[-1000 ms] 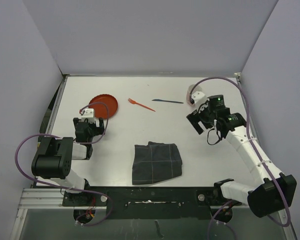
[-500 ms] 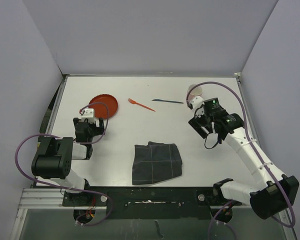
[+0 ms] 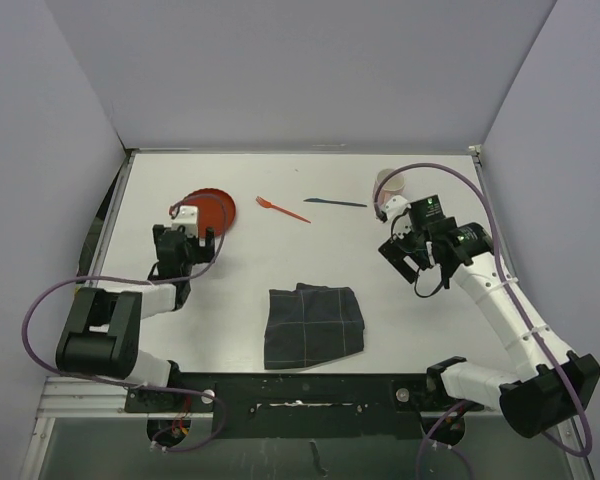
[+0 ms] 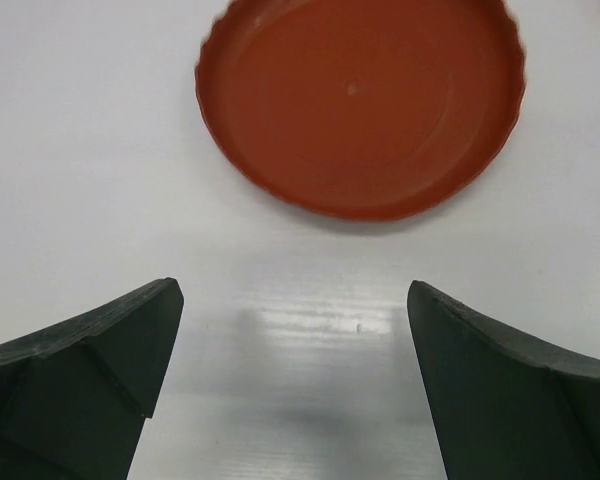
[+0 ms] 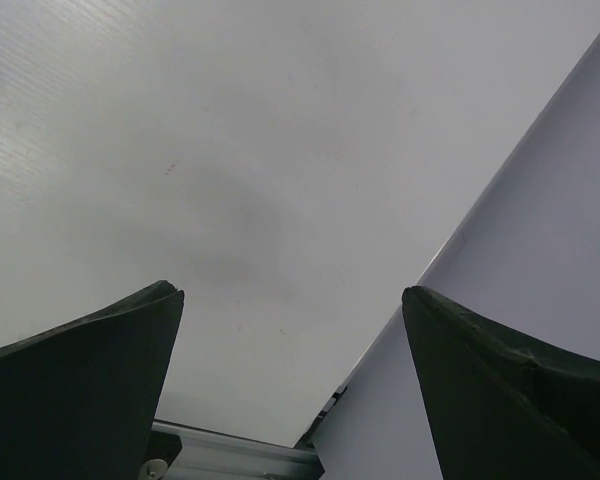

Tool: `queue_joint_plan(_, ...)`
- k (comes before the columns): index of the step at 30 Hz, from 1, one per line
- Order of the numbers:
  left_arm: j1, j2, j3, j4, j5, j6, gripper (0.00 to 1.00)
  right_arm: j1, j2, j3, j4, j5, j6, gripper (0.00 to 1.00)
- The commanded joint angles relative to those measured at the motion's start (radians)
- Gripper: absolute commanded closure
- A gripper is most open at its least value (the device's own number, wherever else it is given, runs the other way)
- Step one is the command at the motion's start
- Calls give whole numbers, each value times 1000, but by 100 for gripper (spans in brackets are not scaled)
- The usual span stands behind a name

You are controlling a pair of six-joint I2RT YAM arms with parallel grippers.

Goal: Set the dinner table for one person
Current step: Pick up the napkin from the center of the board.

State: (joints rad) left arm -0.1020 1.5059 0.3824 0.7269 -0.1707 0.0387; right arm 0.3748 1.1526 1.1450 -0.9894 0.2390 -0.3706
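Dinner table (image 3: 250, 262), walled left, rear and right, lies under both arms; left gripper (image 4: 295, 300), jaws wide and empty, stands just short of the red plate (image 4: 360, 100), bare surface between; right gripper (image 5: 292, 300), likewise wide and empty, hangs over bare tabletop toward the right wall (image 5: 540, 250).

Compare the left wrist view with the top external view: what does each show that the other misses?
Only the left wrist view shows the red plate's scalloped rim up close, and the bare gap between the left gripper's wide-open fingers. Only the top external view shows the orange fork, dark knife, cup, dark cloth and right gripper. Both show the red plate, the white dinner table, and the left gripper just short of the plate.
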Motion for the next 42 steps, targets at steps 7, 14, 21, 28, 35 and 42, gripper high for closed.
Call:
queue_joint_plan(7, -47, -451, 398, -698, 93, -334, 2, 3, -25, 169, -69, -114, 31, 2)
queue_joint_plan(14, 28, -467, 347, -538, 524, -727, 4, 15, 58, 285, -142, -21, 37, 2)
queue_joint_plan(21, 26, -458, 398, -558, 586, -757, 100, 49, 97, 304, -159, 234, 0, 2)
queue_joint_plan(28, -19, -446, 279, -641, 671, -844, 4, 133, 68, 184, -164, 135, -21, 2)
queue_joint_plan(35, -253, -438, 219, -815, 600, -836, 2, 105, 87, 263, -161, -78, 22, 2)
queue_joint_plan(42, -489, -327, 258, -1051, 438, -847, 2, 110, 96, 199, -87, -79, 13, 2)
